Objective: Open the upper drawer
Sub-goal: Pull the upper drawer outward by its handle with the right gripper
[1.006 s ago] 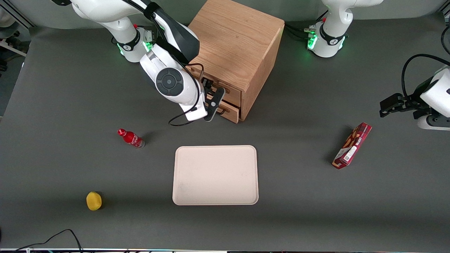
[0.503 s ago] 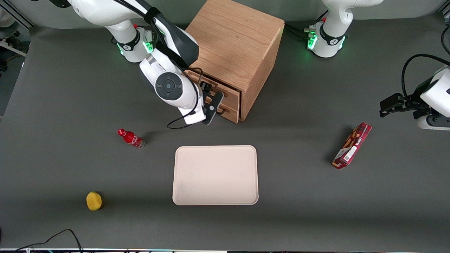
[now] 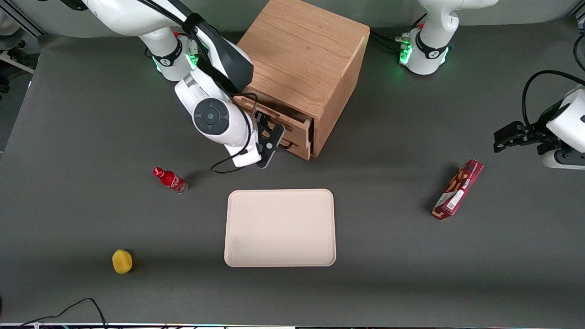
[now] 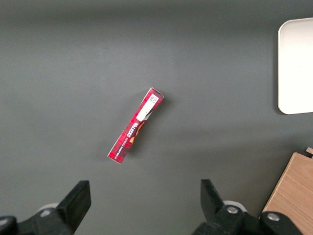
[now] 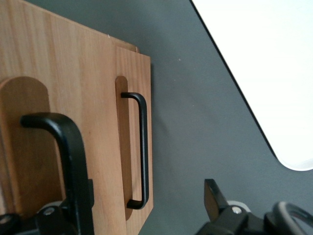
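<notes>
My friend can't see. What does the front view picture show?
A white robot arm's black tool is at the handle of the upper light oak drawer of a boxy wooden cabinet, pulled slightly out. Nearer the camera lies a cream rectangular tray.

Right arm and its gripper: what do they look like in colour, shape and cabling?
The right arm has glossy white rounded shells with a dark grey section, a round dark grey joint cap and a green light at its base. A thin black cable loops below the wrist. The gripper, in front of the upper drawer, is black with slim, flat fingers.
</notes>
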`<state>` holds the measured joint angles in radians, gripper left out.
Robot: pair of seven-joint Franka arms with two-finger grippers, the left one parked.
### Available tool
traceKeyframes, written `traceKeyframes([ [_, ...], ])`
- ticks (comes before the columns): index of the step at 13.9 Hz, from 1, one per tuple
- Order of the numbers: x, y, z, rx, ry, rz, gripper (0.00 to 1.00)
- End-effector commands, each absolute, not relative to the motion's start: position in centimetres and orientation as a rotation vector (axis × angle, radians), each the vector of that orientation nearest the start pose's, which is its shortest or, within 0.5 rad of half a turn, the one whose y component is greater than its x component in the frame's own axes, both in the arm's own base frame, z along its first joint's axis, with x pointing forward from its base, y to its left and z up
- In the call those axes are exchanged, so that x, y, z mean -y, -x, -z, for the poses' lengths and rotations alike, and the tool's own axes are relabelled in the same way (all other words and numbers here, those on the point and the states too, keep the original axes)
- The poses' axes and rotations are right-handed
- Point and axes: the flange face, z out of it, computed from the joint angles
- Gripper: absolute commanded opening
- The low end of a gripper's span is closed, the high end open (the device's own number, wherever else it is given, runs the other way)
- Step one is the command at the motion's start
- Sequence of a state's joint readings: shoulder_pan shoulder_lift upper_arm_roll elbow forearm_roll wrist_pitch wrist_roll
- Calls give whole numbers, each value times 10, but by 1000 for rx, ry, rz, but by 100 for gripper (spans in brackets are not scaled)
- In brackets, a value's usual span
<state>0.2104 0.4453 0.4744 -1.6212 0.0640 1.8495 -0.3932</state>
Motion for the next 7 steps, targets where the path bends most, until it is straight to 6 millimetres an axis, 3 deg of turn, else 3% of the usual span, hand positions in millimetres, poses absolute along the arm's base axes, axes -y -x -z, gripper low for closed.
traceKeyframes([
  [1,-377,-536,-388,1454,2518,-247,100],
  [7,-370,-563,-381,1450,2545,-225,100],
])
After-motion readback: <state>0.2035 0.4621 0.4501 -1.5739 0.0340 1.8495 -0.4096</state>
